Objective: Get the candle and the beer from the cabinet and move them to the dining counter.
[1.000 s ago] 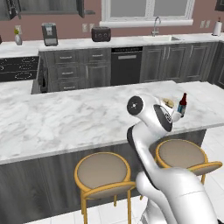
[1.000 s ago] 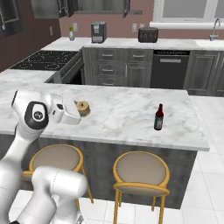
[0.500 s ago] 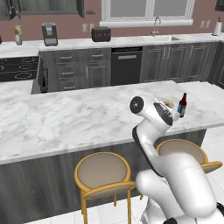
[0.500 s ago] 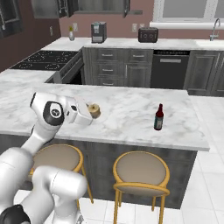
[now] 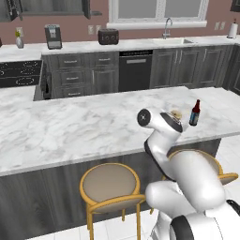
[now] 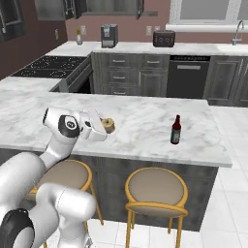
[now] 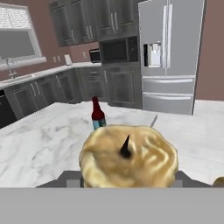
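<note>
Right base view looks down on the dining counter (image 6: 145, 131), a long white-grey marble top over a dark base, with two round yellow-legged stools (image 6: 156, 191) tucked against its near side. Behind it runs the marble worktop (image 6: 160, 47) over grey drawers, carrying a coffee machine (image 6: 109, 35) and a toaster (image 6: 163, 38) (a sink tap stands at the far right). Dark wall cabinets (image 6: 87, 6) hang along the top edge of this view.

The white arm (image 6: 58, 145) reaches over the counter's near edge. Its gripper (image 6: 107, 126) is clamped on the candle (image 6: 109, 126), a stubby pale-yellow piece held just above the marble, left of the counter's middle. In the hand view the candle (image 7: 129, 159) sits close to the lens, its dark wick pointing up.

The beer (image 6: 176, 130) stands upright on the counter, well apart from the candle and to its right, nearer the counter's right end. From the left base view the beer (image 5: 194, 113) appears just beyond the gripper (image 5: 176, 115).
</note>
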